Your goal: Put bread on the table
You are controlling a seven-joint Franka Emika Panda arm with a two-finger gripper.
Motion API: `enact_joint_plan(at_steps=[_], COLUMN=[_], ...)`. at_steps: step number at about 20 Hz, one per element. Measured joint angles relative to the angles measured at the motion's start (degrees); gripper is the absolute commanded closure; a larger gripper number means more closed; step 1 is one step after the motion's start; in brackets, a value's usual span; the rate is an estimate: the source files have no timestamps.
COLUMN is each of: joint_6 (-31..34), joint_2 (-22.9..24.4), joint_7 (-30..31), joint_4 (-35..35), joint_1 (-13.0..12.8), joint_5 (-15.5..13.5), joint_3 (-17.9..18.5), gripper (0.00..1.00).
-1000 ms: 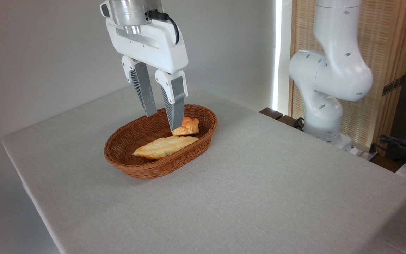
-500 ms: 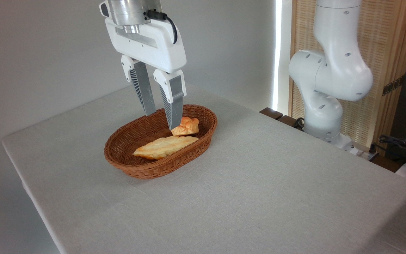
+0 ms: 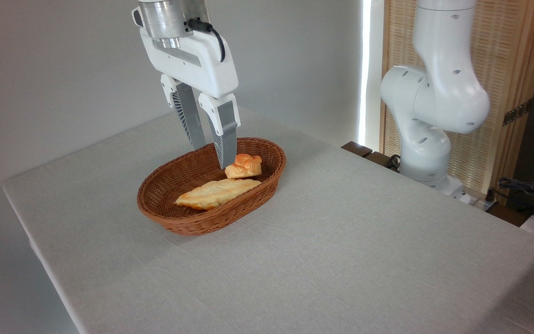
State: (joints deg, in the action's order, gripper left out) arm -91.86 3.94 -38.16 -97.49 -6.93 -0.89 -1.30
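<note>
one broad table (image 3: 341, 260) fills most of the view, its light grey-beige fabric-textured top running back to a plain pale grey wall. at the right stands the white jointed robot arm (image 3: 434, 102), with a slatted wooden screen (image 3: 512, 69) behind it and dark cables (image 3: 526, 190) by the table's far right edge. an oval brown wicker basket (image 3: 155, 204) sits on the cloth left of centre. inside it lies the bread (image 3: 216, 192), a long flat braided loaf, pale golden-yellow with browned tips, leaf-shaped and stretching a little over half the basket's length along the near side. just behind it, at the basket's far end, rests a small orange bun (image 3: 244, 166). the gripper (image 3: 210, 157) hangs tips-down over the basket's back rim, its two grey ribbed fingers (image 3: 225, 139) spread apart with a clear gap, holding nothing, just left of the bun and above the loaf.
</note>
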Motion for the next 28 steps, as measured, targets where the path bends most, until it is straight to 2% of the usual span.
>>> enact_joint_plan(at_steps=[5, 8, 11, 15, 18, 21, 26, 28], joint_6=[-0.07, -1.94, -6.71, -16.7, -22.71, -24.66, -25.25, -25.25], joint_2=[0.34, 1.18, 1.68, 1.59, 1.49, 1.43, 1.45, 1.37], joint_7=[0.36, 0.36, 1.56, 8.77, 12.36, 12.52, 12.52, 12.52], joint_4=[-1.41, -3.37, -6.91, -13.48, -18.66, -22.75, -24.4, -24.58], joint_1=[-1.49, -1.53, -1.64, -1.89, -2.84, -3.29, -3.32, -3.33], joint_5=[-1.47, -3.91, -5.73, -6.85, -6.87, -6.6, -3.68, -1.08], joint_3=[-0.06, -0.58, -3.38, -8.42, -10.74, -12.25, -12.69, -13.0], gripper=[0.0, 0.0, 0.0, 0.0, 0.0, 0.0, 0.0, 0.0])
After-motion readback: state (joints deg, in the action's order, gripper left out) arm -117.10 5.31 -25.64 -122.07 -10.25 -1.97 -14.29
